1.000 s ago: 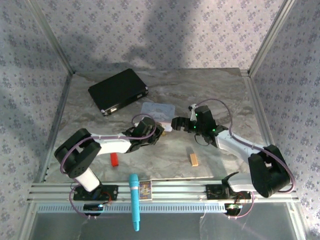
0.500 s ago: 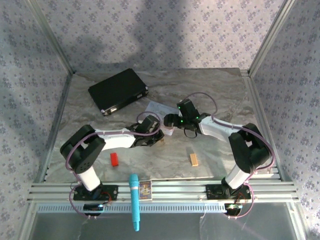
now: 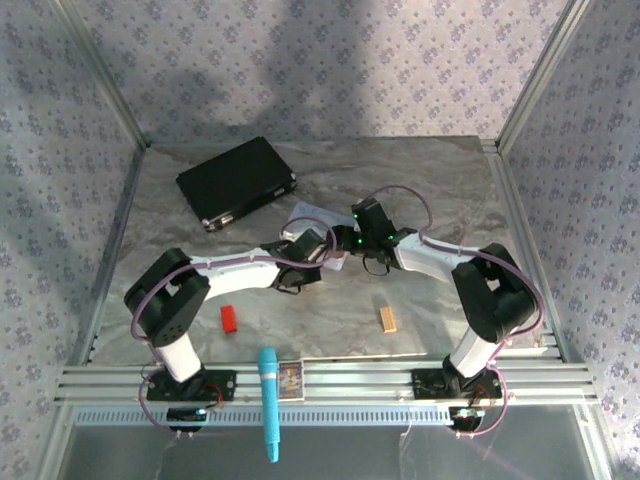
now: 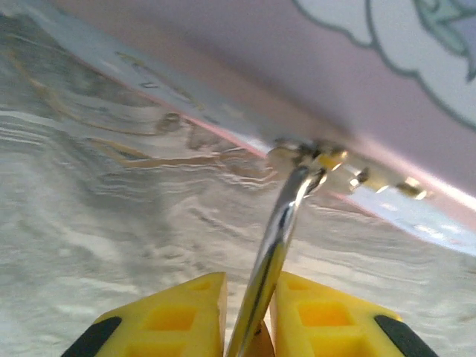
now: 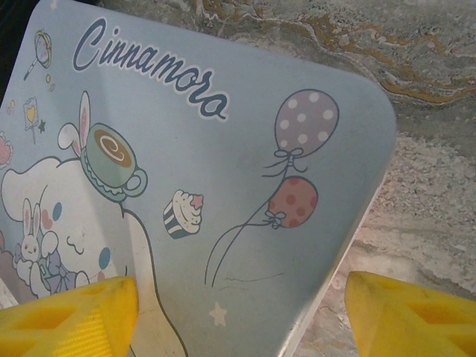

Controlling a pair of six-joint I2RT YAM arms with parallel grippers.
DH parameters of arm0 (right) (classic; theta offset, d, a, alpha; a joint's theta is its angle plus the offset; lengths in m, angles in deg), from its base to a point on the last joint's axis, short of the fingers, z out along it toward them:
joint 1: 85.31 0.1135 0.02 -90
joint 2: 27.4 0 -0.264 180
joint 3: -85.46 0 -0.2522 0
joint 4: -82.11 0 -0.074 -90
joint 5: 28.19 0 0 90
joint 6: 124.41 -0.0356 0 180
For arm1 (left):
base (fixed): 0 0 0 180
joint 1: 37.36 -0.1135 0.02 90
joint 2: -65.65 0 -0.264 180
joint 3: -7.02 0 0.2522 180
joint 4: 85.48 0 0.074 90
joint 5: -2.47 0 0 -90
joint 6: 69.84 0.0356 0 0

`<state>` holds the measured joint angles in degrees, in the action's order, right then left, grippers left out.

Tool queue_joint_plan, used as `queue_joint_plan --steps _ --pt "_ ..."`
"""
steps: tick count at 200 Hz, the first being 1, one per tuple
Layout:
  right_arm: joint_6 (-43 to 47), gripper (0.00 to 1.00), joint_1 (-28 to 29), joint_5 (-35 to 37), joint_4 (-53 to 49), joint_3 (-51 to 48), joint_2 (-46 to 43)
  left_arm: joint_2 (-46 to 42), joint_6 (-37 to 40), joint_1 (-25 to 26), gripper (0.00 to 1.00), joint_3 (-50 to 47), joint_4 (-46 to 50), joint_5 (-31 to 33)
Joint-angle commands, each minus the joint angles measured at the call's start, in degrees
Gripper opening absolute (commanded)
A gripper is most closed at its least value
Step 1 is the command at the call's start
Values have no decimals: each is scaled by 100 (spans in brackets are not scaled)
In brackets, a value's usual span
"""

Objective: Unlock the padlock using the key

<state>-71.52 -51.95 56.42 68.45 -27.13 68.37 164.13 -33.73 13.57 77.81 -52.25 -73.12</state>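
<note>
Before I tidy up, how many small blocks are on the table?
2: a red block near left, beside the left arm; an orange-tan block near right. Others may hide under the arms.

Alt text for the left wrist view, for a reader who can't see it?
The left hand grips a padlock between its yellow fingers, its silvery shackle at a small brass piece, likely the latch, on the edge of a pink tin box. Marbled table lies below.

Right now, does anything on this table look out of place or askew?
One thing: a turquoise pen-like stick lies across the aluminium front rail between the arm bases, overhanging its near edge instead of resting on the tabletop. Nothing looks spilled or damaged; the pastel tin lies flat, lid up.
</note>
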Motion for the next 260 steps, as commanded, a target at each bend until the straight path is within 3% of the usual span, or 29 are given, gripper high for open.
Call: queue_joint_plan --steps 1,29,118,155,212,232,249,260 --pt "-87 75 -126 357 -517 -243 363 93 278 260 25 176 1089 929" --pt "-87 76 -189 257 -490 -232 376 158 269 433 26 206 1081 1000" --pt "-113 78 -232 200 -434 -310 335 834 382 1062 22 1077 2277 2354" --pt "-40 78 -303 69 -371 -312 331 833 561 1094 21 977 2132 2374" --pt "420 66 -484 -192 -608 123 569 804 909 1128 4 930 1989 2585" --pt "536 63 -541 -219 -690 315 701 856 886 1182 8 975 2035 2733" --pt "606 62 -616 -256 -742 464 796 865 821 1195 17 875 1976 2808" --pt "616 61 -647 -310 -755 535 859 825 934 1217 21 691 1488 2817"
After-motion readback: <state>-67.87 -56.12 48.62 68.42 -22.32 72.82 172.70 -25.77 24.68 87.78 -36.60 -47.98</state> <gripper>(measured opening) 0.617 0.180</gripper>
